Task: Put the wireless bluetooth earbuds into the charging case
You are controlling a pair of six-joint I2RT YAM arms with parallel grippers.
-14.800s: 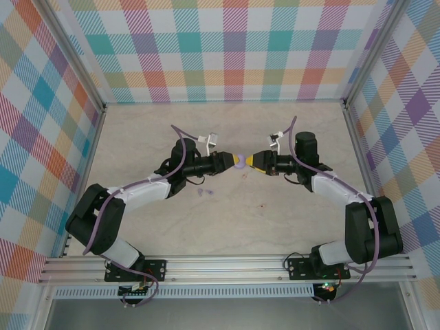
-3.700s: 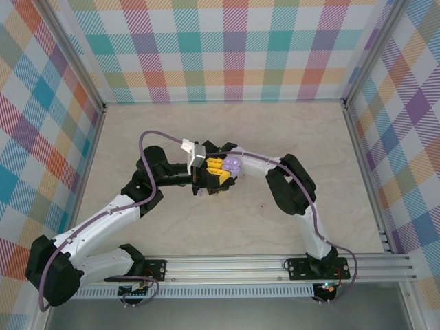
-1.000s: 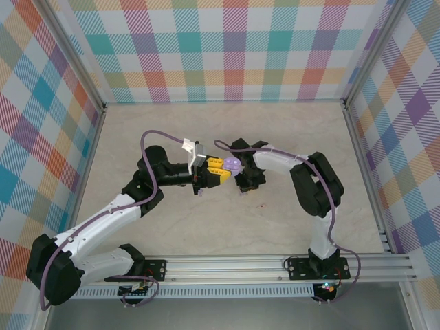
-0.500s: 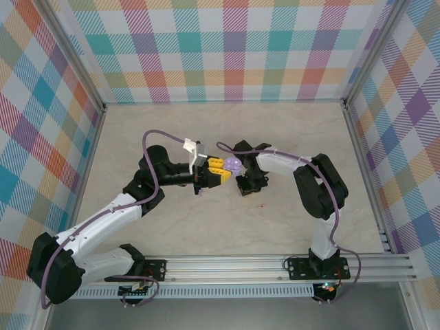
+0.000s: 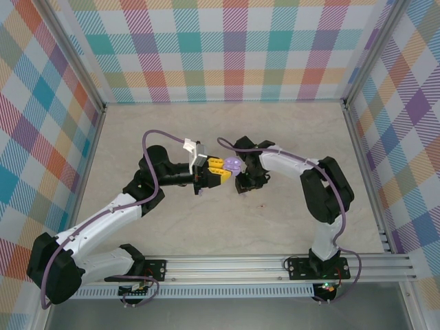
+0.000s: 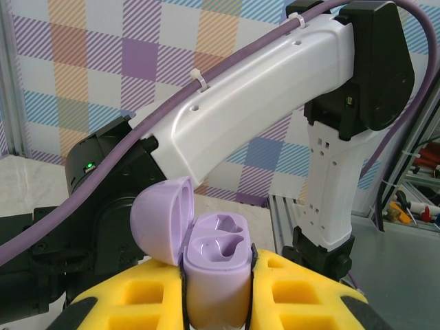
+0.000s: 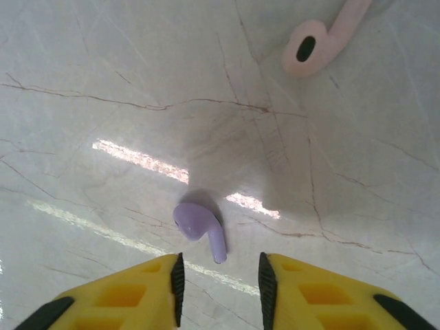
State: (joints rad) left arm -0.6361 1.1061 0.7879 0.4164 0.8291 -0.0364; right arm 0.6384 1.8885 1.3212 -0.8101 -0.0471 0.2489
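My left gripper (image 6: 216, 292) is shut on the purple charging case (image 6: 214, 271), held upright between its yellow fingers (image 6: 309, 295). The case's lid (image 6: 161, 220) is swung open to the left and both sockets show empty. From above, the case (image 5: 232, 164) sits at the tip of the left gripper (image 5: 223, 170) over the table's middle. My right gripper (image 5: 242, 185) points down just right of it. In the right wrist view, a purple stemmed earbud (image 7: 199, 223) lies on the table just ahead of the open right gripper (image 7: 220, 275), untouched. A second earbud (image 7: 323, 38) lies farther off.
The right arm's white link (image 6: 275, 103) crosses close behind the case. Checked walls (image 5: 234, 48) enclose the marble table (image 5: 309, 137) on three sides. An aluminium rail (image 5: 227, 265) carries both arm bases at the near edge.
The right arm's gripper has come down low beside the case. The left arm and the case have moved up and sideways.
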